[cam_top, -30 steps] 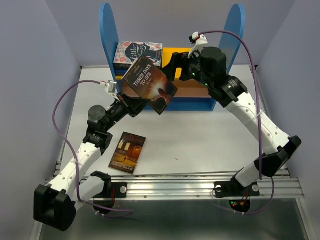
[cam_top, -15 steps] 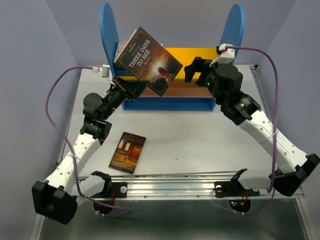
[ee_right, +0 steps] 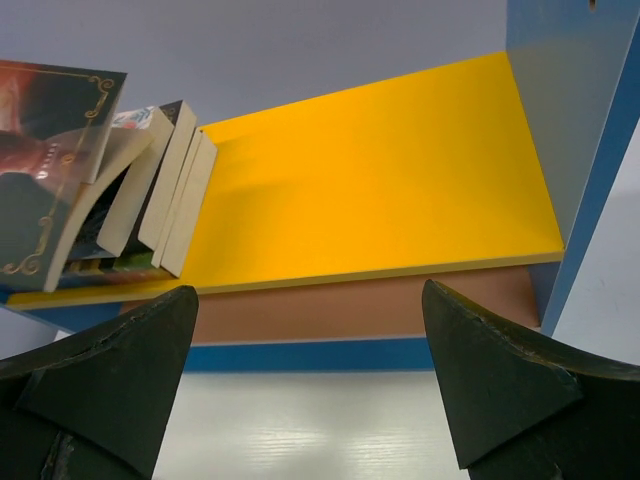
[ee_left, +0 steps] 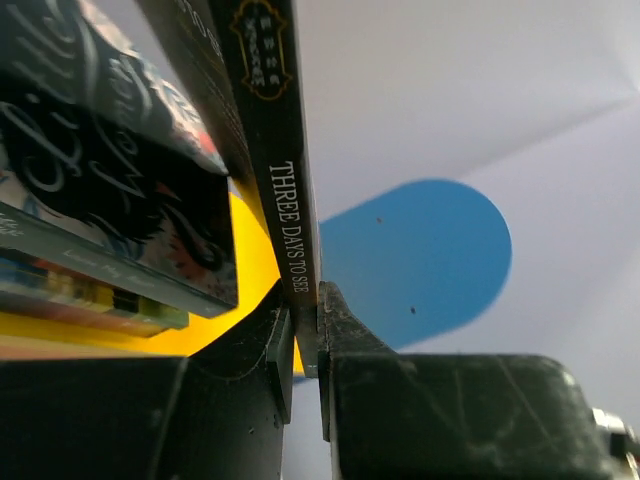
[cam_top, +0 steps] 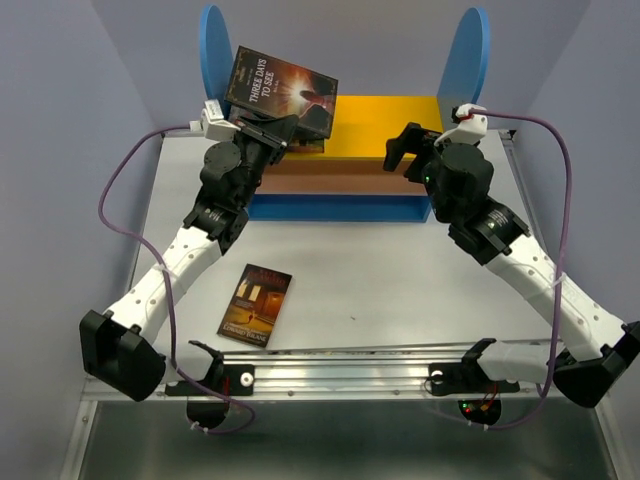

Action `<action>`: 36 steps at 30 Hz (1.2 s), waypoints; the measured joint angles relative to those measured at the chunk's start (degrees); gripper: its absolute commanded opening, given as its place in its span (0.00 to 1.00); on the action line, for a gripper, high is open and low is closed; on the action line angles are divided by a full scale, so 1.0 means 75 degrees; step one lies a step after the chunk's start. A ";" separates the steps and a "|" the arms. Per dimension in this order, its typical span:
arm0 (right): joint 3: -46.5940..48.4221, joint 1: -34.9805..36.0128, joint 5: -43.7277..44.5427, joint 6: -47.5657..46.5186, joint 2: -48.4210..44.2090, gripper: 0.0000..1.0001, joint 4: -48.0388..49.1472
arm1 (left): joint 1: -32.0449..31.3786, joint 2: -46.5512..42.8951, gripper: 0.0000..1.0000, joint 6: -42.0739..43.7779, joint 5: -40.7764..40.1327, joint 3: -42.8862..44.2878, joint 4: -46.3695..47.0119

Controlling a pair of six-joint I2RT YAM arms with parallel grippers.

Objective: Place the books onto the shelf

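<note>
My left gripper (cam_top: 272, 124) is shut on the bottom edge of a dark book titled "Three Days to See" (cam_top: 281, 86), held up over the left end of the shelf (cam_top: 385, 110). In the left wrist view its spine (ee_left: 292, 200) is pinched between the fingers (ee_left: 352, 330), beside a stack of books (ee_left: 110, 200) on the yellow board. The same stack (ee_right: 165, 195) leans at the left in the right wrist view. Another dark book (cam_top: 255, 305) lies flat on the table. My right gripper (cam_top: 405, 150) stands open and empty in front of the shelf's right half.
The shelf has two tall blue side panels (cam_top: 213, 45) (cam_top: 467, 50), a brown middle board (ee_right: 360, 310) and a blue base (cam_top: 340, 207). The yellow board's right part (ee_right: 400, 160) is bare. Purple cables arc beside both arms. A metal rail (cam_top: 350, 375) runs along the table's near edge.
My left arm has raised the held book up and back over the shelf's left end, turning it flatter. My right gripper has pulled away from the shelf toward the right.
</note>
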 measured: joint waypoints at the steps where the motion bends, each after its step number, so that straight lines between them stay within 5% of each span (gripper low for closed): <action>1: 0.0000 0.0000 -0.0006 0.0006 -0.0015 1.00 0.0003 | -0.0082 0.0119 0.00 -0.0181 -0.0391 0.0119 -0.0213; 10: -0.0026 0.0000 -0.0274 0.0015 -0.0137 1.00 0.0029 | -0.0580 0.0682 0.00 -0.1472 -0.2565 0.0883 -0.1125; 23: -0.0090 0.0000 -0.0583 0.0020 -0.0143 1.00 0.0029 | -0.0676 0.1387 0.00 -0.2868 -0.3398 0.1950 -0.2812; 26: -0.0117 0.0000 -0.0615 0.0050 -0.0146 1.00 0.0026 | -0.0673 0.1416 0.13 -0.3048 -0.3413 0.2069 -0.3031; 28: -0.0146 0.0000 -0.0653 0.0052 -0.0146 1.00 0.0032 | -0.0673 0.1416 0.38 -0.3177 -0.3427 0.2104 -0.3188; 29: -0.0187 0.0000 -0.0664 0.0058 -0.0154 1.00 0.0038 | -0.0670 0.1416 0.38 -0.3197 -0.3430 0.2110 -0.3226; 30: -0.0216 0.0000 -0.0673 0.0058 -0.0163 1.00 0.0032 | -0.0673 0.1416 0.53 -0.3232 -0.3477 0.2119 -0.3331; 36: -0.0239 0.0000 -0.0705 0.0090 -0.0201 1.00 0.0029 | -0.0615 0.1408 0.68 -0.3305 -0.3663 0.2311 -0.3605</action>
